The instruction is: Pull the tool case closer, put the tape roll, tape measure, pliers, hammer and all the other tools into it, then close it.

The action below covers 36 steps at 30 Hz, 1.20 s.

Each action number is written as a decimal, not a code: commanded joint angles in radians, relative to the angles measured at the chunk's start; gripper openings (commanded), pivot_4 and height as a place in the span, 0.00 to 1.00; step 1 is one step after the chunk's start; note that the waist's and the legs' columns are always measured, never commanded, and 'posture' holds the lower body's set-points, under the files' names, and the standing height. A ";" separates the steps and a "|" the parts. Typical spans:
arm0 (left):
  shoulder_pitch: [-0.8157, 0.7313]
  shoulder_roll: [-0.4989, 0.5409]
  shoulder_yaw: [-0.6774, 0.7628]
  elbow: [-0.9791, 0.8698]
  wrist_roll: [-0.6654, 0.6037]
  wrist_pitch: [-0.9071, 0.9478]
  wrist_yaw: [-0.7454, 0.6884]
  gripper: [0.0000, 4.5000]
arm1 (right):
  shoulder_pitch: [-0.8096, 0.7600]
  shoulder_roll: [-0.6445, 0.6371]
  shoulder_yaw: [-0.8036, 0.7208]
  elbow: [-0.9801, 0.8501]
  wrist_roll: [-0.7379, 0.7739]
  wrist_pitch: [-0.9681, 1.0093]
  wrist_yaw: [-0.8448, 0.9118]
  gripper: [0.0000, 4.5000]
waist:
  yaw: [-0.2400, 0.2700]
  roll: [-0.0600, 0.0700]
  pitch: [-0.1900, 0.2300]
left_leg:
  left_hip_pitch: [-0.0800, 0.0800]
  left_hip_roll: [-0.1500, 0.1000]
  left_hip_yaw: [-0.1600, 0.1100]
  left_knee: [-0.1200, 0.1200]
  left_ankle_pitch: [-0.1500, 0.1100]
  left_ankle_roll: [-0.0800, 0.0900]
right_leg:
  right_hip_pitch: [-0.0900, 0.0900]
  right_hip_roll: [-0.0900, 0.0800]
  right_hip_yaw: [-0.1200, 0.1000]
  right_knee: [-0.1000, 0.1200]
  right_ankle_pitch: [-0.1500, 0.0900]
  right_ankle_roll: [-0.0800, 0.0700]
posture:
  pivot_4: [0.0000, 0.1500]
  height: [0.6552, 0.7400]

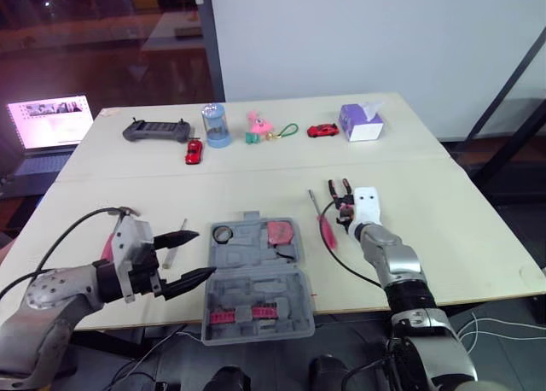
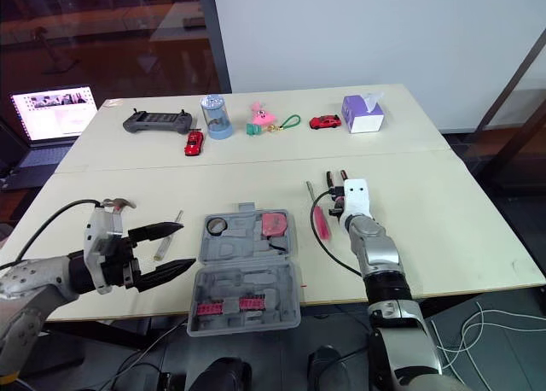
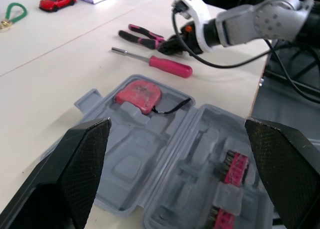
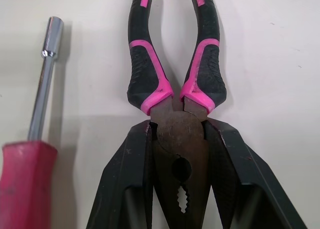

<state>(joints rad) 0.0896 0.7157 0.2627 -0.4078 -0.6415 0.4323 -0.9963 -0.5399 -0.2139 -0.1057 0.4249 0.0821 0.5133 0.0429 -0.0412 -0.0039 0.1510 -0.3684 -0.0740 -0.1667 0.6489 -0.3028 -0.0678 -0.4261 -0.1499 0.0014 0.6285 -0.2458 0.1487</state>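
the grey plastic tool case [image 1: 230, 288] lies open at the near edge of the tabletop [image 1: 444, 229], right in front of the robot, so the pulling part looks done. the round pink tape measure [image 1: 280, 232] and the small black tape roll [image 1: 222, 234] sit in its far half.

it looks like the turn of the pink and black pliers [image 4: 145, 74]. they lie on the tabletop just right of the case, with the handles pointing far. the right pincer [image 1: 343, 210] has one finger on each side of the metal head of the pliers and seems to be pinching it. just left of the pliers lies the screwdriver with the pink handle [image 1: 325, 230], not touched.

the left pincer [image 1: 206, 253] is spread wide and hovers just left of the case, holding nothing.

next, i think the right pincer must lift the pliers, carry them left over the case and lay them in a free slot without bumping the screwdriver.
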 commanded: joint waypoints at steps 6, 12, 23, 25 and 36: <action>-0.054 -0.083 0.023 0.085 0.040 -0.171 0.008 1.00 | 0.040 -0.147 0.071 -0.458 0.042 0.158 0.206 0.22 | -0.004 0.006 0.004 | -0.002 0.000 0.001 0.000 0.000 0.000 | -0.003 0.000 0.000 0.000 0.000 0.000 | 1.00 1.00; -0.037 -0.006 0.059 0.218 0.035 -0.214 -0.118 1.00 | -0.057 -0.338 0.215 -0.752 0.184 0.425 0.506 0.22 | -0.005 0.006 0.004 | -0.002 0.001 0.001 0.000 -0.002 0.003 | -0.003 0.001 0.000 0.000 0.000 0.000 | 1.00 1.00; 0.010 0.112 0.109 0.433 0.056 -0.326 -0.334 1.00 | -0.386 -0.464 0.632 -0.807 0.275 0.614 0.878 0.22 | 0.000 0.005 0.004 | -0.004 0.000 -0.001 0.001 -0.003 0.005 | -0.003 0.000 -0.002 -0.002 0.000 0.000 | 1.00 1.00; 0.005 0.113 0.112 0.434 0.047 -0.326 -0.347 1.00 | -0.465 -0.429 0.756 -0.728 0.219 0.579 0.918 0.22 | -0.002 0.004 0.004 | -0.004 0.000 -0.001 0.001 -0.003 0.005 | -0.003 0.000 -0.002 -0.002 0.000 0.000 | 1.00 1.00; 0.022 0.091 0.097 0.467 0.072 -0.408 -0.391 1.00 | -0.633 -0.204 0.960 -0.365 0.048 0.474 0.962 0.22 | -0.004 0.004 0.004 | -0.006 0.000 -0.001 0.000 0.000 0.000 | -0.007 -0.001 -0.002 0.000 0.000 0.000 | 1.00 1.00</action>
<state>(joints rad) 0.1098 0.8032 0.3446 0.0659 -0.5745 0.0476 -1.3805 -1.1423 -0.4301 0.8594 0.0487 0.1564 1.0187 0.9958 -0.0453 0.0005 0.1549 -0.3741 -0.0738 -0.1683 0.6491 -0.3026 -0.0683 -0.4334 -0.1505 -0.0007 0.6291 -0.2457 0.1488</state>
